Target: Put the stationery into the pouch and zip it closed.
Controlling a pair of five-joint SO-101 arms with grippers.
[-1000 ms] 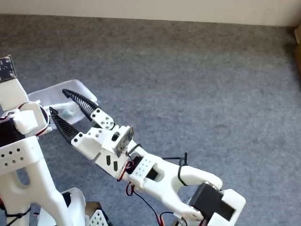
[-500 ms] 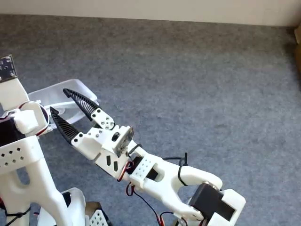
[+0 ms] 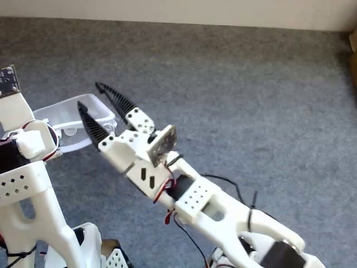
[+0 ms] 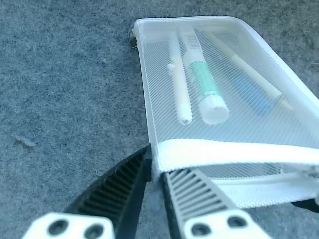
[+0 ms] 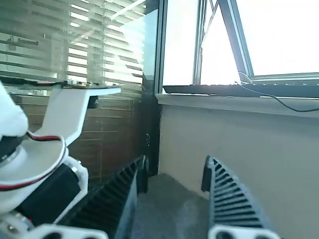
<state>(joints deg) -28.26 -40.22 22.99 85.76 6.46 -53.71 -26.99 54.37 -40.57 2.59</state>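
Mesh pouch point(image 4: 214, 124) with pens point(image 4: 179, 79) inside stretches straight away from your left gripper point(image 4: 155, 167), clamped on its near edge, while your right gripper point(image 3: 89, 95) hangs partly open, empty, near its far end.

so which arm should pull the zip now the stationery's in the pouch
Right, probably. The left gripper is shut on the pouch at its edge, anchoring it, stationery inside. The right gripper is open, empty and beside the pouch, free to pull the zip.
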